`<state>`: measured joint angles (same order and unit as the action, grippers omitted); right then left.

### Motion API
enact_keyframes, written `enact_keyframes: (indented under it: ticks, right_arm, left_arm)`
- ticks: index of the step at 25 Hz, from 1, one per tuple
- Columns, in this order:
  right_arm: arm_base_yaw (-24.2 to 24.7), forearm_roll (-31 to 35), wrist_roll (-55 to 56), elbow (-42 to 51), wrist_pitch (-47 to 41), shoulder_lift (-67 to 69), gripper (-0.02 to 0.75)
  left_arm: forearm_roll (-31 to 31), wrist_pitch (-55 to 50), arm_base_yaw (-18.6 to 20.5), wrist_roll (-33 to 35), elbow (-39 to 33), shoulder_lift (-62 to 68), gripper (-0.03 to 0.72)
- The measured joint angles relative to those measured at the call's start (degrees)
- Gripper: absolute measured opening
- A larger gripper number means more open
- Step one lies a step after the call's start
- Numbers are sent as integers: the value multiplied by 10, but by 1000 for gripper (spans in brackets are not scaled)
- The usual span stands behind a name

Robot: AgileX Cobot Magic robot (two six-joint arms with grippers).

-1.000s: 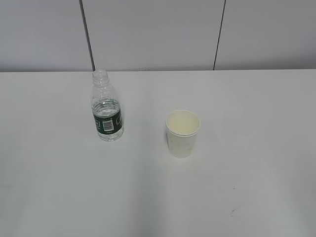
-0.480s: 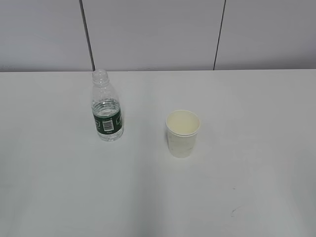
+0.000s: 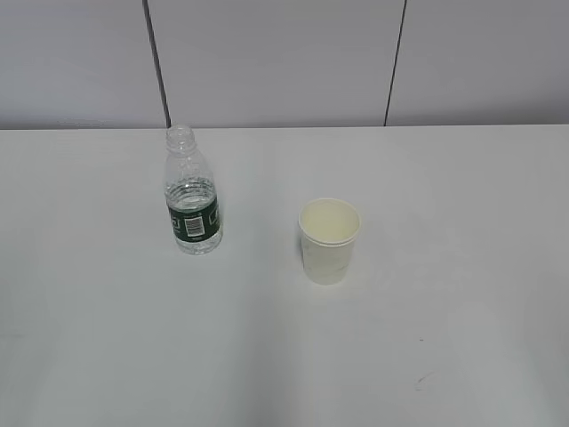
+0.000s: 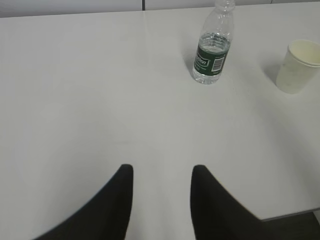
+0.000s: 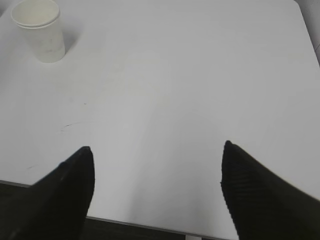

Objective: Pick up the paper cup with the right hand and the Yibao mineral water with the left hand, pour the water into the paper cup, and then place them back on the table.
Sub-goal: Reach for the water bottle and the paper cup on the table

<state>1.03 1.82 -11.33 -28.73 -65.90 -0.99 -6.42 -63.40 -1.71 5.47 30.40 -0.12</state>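
Observation:
The Yibao mineral water (image 3: 192, 194) stands upright and capless on the white table (image 3: 444, 196), left of centre, with a little water in it. It also shows in the left wrist view as the bottle (image 4: 214, 47), far ahead and right of my left gripper (image 4: 162, 170), which is open and empty. The paper cup (image 3: 329, 240) stands upright to the bottle's right. In the right wrist view the cup (image 5: 41, 29) sits at the top left, well away from my right gripper (image 5: 157, 150), which stands wide open with nothing in it. Neither arm appears in the exterior view.
A grey panelled wall (image 3: 284, 62) runs behind the table's far edge. The table's near edge (image 5: 150, 226) lies just under my right gripper, and part of that edge shows at the lower right of the left wrist view. Small dark marks (image 3: 420, 381) dot the tabletop.

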Motion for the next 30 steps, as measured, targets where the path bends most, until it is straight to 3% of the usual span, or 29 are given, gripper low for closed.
enact_keyframes:
  ticks: [7, 14, 18, 25, 30]
  right_arm:
    - [0, 0, 0, -9, 45, 3, 585]
    - [0, 1, -15, -9, 219, 115, 586]
    - [-1, 1, -17, -9, 338, 173, 587]
    - [-40, -37, -19, -9, 444, 242, 587]
    - [-72, -48, -20, -9, 529, 325, 587]
  left_arm:
    - [-1, 0, 0, 0, 0, 0, 325]
    - [-2, 0, 0, 0, 0, 0, 519]
    - [1, 8, 0, 0, 5, 0, 557]
    - [27, 252, 0, 0, 6, 24, 563]
    - [38, 397, 0, 0, -17, 145, 554]
